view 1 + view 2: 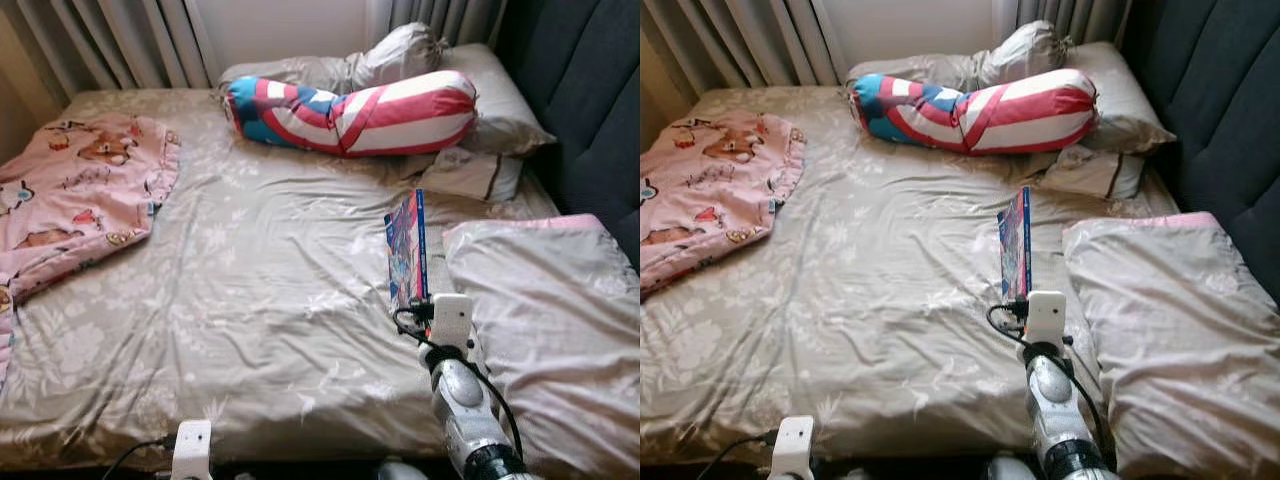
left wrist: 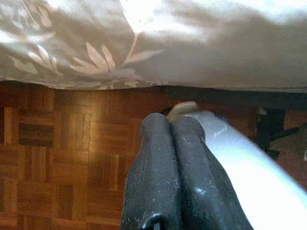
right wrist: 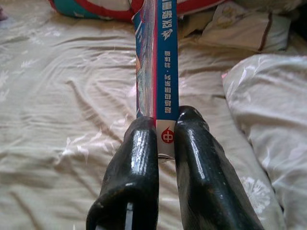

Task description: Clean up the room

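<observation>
1. The left pincer hangs low at the foot of the bed, its two black fingers pressed together with nothing between them, over the parquet floor.
2. The right pincer is clamped on the bottom end of a thin blue book, gripping it near the spine; the book stands on edge above the sheet, just beside a grey pillow.
3. A pink cartoon blanket lies on the bed's left side.
4. Farther back, a red, white and blue striped bolster rests against what look like crumpled pillows near the curtains.
</observation>
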Tool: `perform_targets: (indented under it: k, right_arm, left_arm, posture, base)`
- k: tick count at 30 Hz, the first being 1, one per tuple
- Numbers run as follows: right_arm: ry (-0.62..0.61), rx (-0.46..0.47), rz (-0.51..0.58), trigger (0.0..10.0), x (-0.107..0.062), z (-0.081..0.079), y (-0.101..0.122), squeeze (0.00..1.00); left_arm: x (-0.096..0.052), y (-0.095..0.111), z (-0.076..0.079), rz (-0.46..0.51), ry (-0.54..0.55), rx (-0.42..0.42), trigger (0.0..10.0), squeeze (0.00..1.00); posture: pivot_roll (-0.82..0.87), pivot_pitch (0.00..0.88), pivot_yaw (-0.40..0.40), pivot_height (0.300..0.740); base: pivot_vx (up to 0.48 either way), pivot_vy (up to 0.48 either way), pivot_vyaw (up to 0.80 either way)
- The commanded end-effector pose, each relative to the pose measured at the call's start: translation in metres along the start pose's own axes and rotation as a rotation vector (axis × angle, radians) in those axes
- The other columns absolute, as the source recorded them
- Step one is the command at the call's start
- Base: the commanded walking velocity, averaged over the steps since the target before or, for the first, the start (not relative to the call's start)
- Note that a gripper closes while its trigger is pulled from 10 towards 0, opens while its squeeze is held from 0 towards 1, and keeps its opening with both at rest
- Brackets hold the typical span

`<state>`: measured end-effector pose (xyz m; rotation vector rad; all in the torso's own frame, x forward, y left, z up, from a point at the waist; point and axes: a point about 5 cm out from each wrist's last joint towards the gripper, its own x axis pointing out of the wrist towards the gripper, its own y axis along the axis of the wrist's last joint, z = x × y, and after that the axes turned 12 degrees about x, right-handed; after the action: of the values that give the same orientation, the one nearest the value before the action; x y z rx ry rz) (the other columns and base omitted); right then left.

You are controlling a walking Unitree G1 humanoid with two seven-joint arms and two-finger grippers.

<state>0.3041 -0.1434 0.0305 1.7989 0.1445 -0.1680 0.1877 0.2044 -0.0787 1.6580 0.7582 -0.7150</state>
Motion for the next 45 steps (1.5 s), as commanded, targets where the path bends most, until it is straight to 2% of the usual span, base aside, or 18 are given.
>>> perform_targets:
  k: [1, 14, 19, 26, 31, 34, 37, 39, 42, 45]
  right_arm:
    - [0.012, -0.001, 0.04, 10.0, 0.002, -0.002, 0.007, 0.0]
    - [0.006, -0.01, -0.002, 10.0, 0.001, -0.002, 0.001, 0.0]
    - [0.022, -0.007, -0.001, 10.0, 0.001, -0.005, 0.0, 0.0]
    - [0.011, -0.01, -0.011, 10.0, 0.0, -0.003, -0.001, 0.0]
    - [0.036, -0.018, -0.017, 10.0, 0.006, -0.006, 0.004, 0.0]
    - [0.04, 0.082, -0.024, 10.0, 0.014, -0.006, 0.012, 0.0]
    - [0.056, 0.127, -0.061, 10.0, 0.021, -0.005, 0.017, 0.0]
    - [0.048, 0.128, -0.113, 10.0, 0.026, -0.003, 0.019, 0.0]
    - [0.042, 0.082, -0.159, 10.0, 0.031, 0.001, 0.025, 0.0]
    - [0.047, 0.175, -0.237, 10.0, 0.034, 0.0, 0.023, 0.0]
  left_arm:
    - [-0.001, -0.008, 0.0, -0.028, -0.001, -0.003, 10.0, 0.0]
    - [-0.002, -0.009, -0.003, -0.027, 0.001, 0.003, 10.0, 0.0]
    - [-0.002, -0.009, -0.002, -0.024, -0.001, 0.01, 10.0, 0.0]
    - [-0.002, -0.009, -0.001, -0.025, -0.002, 0.012, 10.0, 0.0]
    - [-0.002, -0.009, 0.0, -0.029, -0.003, 0.013, 10.0, 0.0]
    - [-0.002, -0.011, -0.001, -0.034, -0.002, 0.013, 10.0, 0.0]
    - [-0.003, -0.013, -0.002, -0.038, -0.002, 0.014, 10.0, 0.0]
    - [-0.003, -0.015, -0.003, -0.042, -0.001, 0.015, 10.0, 0.0]
    - [-0.004, -0.018, -0.005, -0.047, 0.002, 0.018, 10.0, 0.0]
    - [-0.005, -0.021, -0.008, -0.051, 0.003, 0.025, 10.0, 0.0]
  posture:
    - [-0.08, 0.107, 0.008, 0.647]
    - [-0.07, 0.112, 0.01, 0.647]
    - [-0.07, 0.113, 0.011, 0.612]
    - [-0.07, 0.114, 0.013, 0.612]
    - [-0.07, 0.115, 0.015, 0.612]
    - [-0.07, 0.117, 0.018, 0.612]
    - [-0.06, 0.121, 0.019, 0.612]
    - [-0.05, 0.127, 0.02, 0.612]
    - [-0.04, 0.134, 0.022, 0.612]
    - [-0.04, 0.145, 0.029, 0.612]
  base:
    - [0.0, 0.0, 0.0]
    - [0.0, 0.0, 0.0]
    - [0.0, 0.0, 0.0]
    - [0.0, 0.0, 0.0]
    - [0.0, 0.0, 0.0]
    - [0.0, 0.0, 0.0]
    - [0.0, 0.0, 0.0]
    - [0.0, 0.0, 0.0]
    - [0.0, 0.0, 0.0]
    - [0.0, 0.0, 0.0]
